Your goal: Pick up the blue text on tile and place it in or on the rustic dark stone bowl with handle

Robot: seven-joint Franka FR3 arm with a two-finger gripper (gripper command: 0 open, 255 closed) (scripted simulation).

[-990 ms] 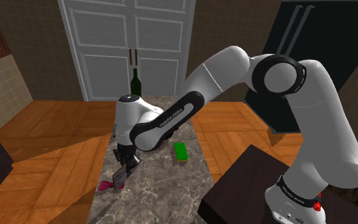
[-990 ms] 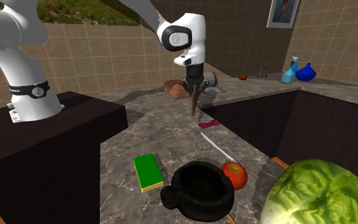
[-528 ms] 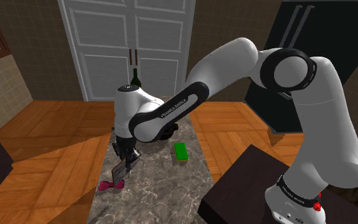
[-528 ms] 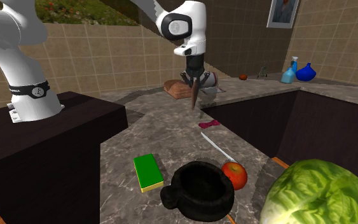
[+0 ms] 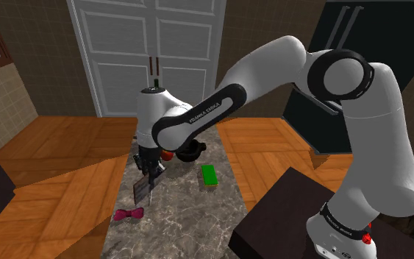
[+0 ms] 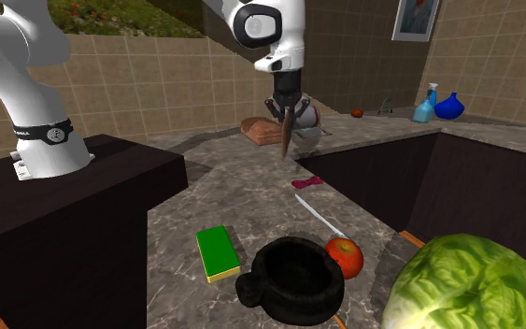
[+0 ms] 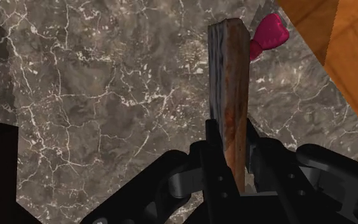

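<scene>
The gripper (image 7: pixel 230 153) clasps the tile (image 7: pixel 228 83) by one edge so it hangs clear of the counter (image 7: pixel 107 95), ready for carrying to the bowl (image 6: pixel 272 285).

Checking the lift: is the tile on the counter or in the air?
In the air: the tile hangs edge-down, clasped in the gripper, clear above the marble counter.

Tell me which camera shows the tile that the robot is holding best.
The wrist view: the tile is close, edge-on, clasped between the jaws above the marble counter. The shoulder view shows its greyish face, small, hanging from the jaws; the second exterior view shows a thin brown sliver.
</scene>
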